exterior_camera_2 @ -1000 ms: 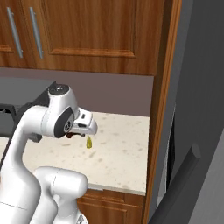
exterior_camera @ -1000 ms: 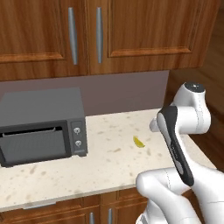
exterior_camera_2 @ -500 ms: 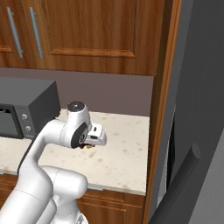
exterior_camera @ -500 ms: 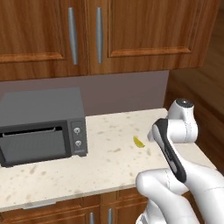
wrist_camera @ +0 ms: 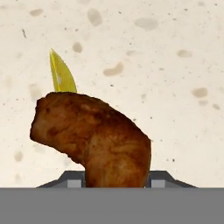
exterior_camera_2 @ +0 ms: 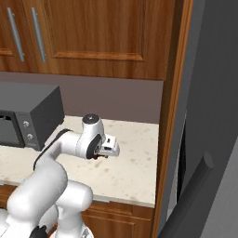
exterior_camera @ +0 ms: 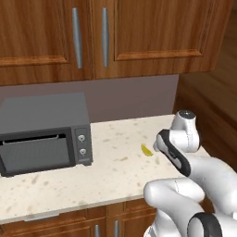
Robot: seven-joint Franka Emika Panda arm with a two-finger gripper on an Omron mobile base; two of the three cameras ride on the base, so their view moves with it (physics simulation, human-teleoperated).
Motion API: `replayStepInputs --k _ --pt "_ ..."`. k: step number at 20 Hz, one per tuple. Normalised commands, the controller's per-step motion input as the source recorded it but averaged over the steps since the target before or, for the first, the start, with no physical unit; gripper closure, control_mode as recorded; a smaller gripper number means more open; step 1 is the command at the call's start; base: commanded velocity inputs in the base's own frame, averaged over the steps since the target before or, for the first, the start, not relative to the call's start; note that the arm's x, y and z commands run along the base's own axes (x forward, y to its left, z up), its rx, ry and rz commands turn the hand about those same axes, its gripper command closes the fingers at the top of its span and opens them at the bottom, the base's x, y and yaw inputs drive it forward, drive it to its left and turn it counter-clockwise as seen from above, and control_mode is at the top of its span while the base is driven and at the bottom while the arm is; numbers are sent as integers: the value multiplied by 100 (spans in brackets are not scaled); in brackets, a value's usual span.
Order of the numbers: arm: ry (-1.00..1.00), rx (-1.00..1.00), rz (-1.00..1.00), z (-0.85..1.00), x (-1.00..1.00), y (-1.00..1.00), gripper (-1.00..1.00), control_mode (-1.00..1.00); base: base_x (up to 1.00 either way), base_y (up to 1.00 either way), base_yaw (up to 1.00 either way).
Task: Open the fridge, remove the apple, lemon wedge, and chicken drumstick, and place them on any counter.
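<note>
Gripping the chicken drumstick, the tool leaves the lemon wedge half-hidden.

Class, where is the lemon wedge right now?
The lemon wedge lies on the counter, right of the toaster oven; in the hand view it sits just behind the held chicken drumstick.

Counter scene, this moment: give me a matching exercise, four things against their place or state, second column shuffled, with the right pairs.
Things:
1. chicken drumstick
2. lemon wedge
3. toaster oven
4. fridge

Places or states:
A. lying loose on the counter, near the arm
B. door standing open at the right of the right base view
C. standing at the counter's left end, door shut
D. clamped in the gripper above the counter

Pairs: 1-D, 2-A, 3-C, 4-B
</note>
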Motion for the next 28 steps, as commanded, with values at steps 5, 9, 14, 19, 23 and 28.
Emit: replayStepInputs --k 5,9,14,19,23,28 --pt "2 0 1 -27 58 -22 100 -100 0 0 0" --pt "0 0 0 -30 48 -22 100 -100 0 0 0" --pt "0 0 0 -29 37 -17 100 -100 0 0 0" --pt "0 0 0 -21 26 -8 100 -100 0 0 0" --pt "0 0 3 -19 15 0 100 -100 0 0 0" --pt "0 0 5 -7 6 0 -100 -100 0 0 0"
